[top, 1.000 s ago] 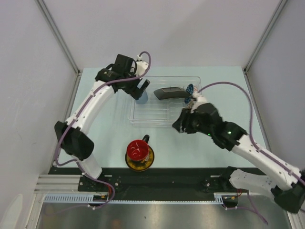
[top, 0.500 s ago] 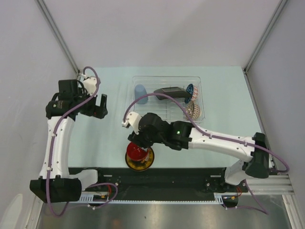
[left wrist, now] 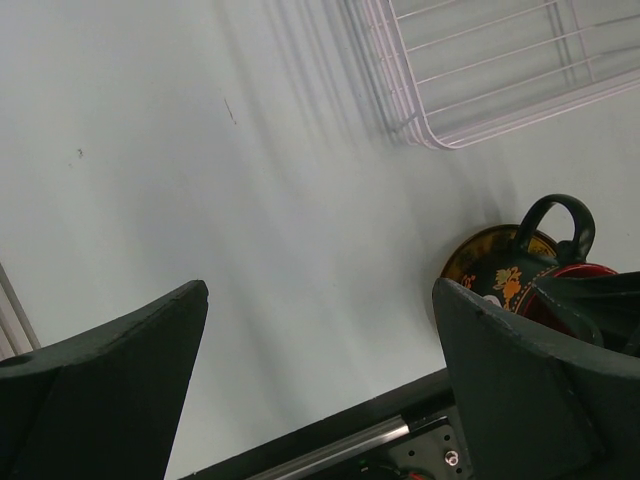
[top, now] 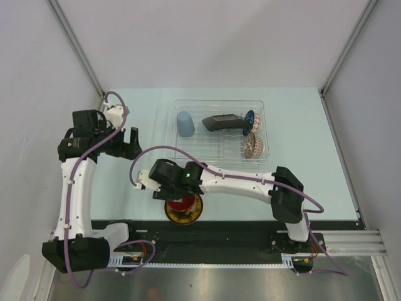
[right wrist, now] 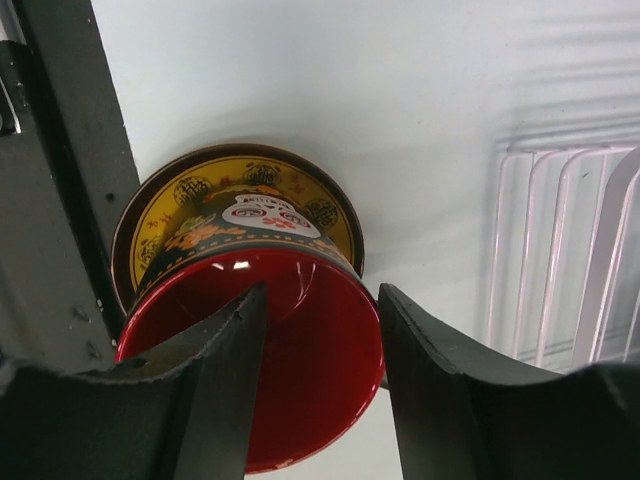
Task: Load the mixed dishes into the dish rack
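The black flowered mug [top: 183, 204] with a red inside stands on the yellow-and-dark saucer [top: 193, 217] near the table's front edge. My right gripper [top: 180, 195] is open over it. In the right wrist view the gripper [right wrist: 323, 292] has one finger inside the mug [right wrist: 262, 228] and one outside its rim, above the saucer [right wrist: 180, 200]. The see-through dish rack [top: 188, 150] holds the light-blue cup [top: 185, 123], the black plate [top: 222, 122] and the blue-patterned bowl [top: 250, 117]. My left gripper [top: 131, 143] is open and empty, left of the rack.
A second patterned dish [top: 254, 145] leans in the rack's right end. The left wrist view shows the left gripper [left wrist: 320, 295] over bare table, the rack's corner [left wrist: 430, 135], and the mug [left wrist: 560, 262]. The black base rail [top: 207, 229] lies just in front of the saucer.
My left gripper let go of the light-blue cup in the rack and drew back to the left. My right gripper swung from the rack's right side to the mug.
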Robot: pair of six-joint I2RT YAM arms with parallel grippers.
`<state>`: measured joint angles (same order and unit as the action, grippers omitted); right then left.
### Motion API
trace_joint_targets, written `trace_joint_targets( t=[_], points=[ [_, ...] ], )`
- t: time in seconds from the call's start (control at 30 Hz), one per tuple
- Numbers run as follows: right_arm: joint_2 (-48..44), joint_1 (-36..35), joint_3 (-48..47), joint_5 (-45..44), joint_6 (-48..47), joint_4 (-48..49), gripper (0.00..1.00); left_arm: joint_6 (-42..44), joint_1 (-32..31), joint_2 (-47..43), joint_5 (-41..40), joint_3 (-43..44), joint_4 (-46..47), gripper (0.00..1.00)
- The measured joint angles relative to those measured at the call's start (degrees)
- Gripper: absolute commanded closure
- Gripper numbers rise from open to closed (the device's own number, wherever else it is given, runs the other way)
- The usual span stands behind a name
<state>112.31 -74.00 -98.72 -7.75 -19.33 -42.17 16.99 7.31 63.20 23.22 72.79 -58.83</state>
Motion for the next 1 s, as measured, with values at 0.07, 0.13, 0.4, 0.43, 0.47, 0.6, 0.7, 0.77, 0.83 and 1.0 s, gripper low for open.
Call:
trace_joint_targets(
  t=[0.07,0.13,0.4,0.43,0.47,0.6,0.7,0.77,0.83,1.0],
  points=[
    [-0.15,0.15,-0.04,0.55,-0.44,-0.42,0.49,0.02,0.07,0.07,0.04,-0.02,0.28,0.00],
    [-0.17,0.55,-0.07,0.92,-0.83,-0.66,0.51,0.00,0.20,0.15,0.20,-0.09,0.55,0.00],
    [-0.11,3.85,0.17,5.77,-1.09,-0.74,0.60,-0.02,0.37,0.31,0.92,-0.90,1.22,0.00],
    [0.00,4.44,0.26,6.73,-1.11,-0.63,0.61,0.00,0.37,0.31,0.94,-0.90,1.27,0.00],
    [0.22,4.90,0.26,7.32,-1.11,-0.57,0.61,-0.02,0.37,0.31,0.94,-0.90,1.27,0.00],
    [2.21,6.73,0.33,10.25,-1.05,0.33,0.63,0.00,0.39,0.31,0.92,-0.90,1.27,0.00],
    [3.50,7.48,0.85,11.98,-0.90,0.48,0.64,0.00,0.39,0.37,0.92,-0.90,1.29,0.00],
    [4.07,7.63,1.42,12.46,-0.85,0.72,0.67,0.00,0.39,0.55,0.92,-0.90,1.29,0.00],
    [4.52,7.76,1.66,12.96,-0.83,0.85,0.71,0.00,0.39,0.68,0.94,-0.90,1.31,0.00],
    [4.72,7.76,2.08,13.29,-1.18,0.92,0.93,-0.02,0.39,1.20,0.94,-0.90,1.33,0.00]
  ],
)
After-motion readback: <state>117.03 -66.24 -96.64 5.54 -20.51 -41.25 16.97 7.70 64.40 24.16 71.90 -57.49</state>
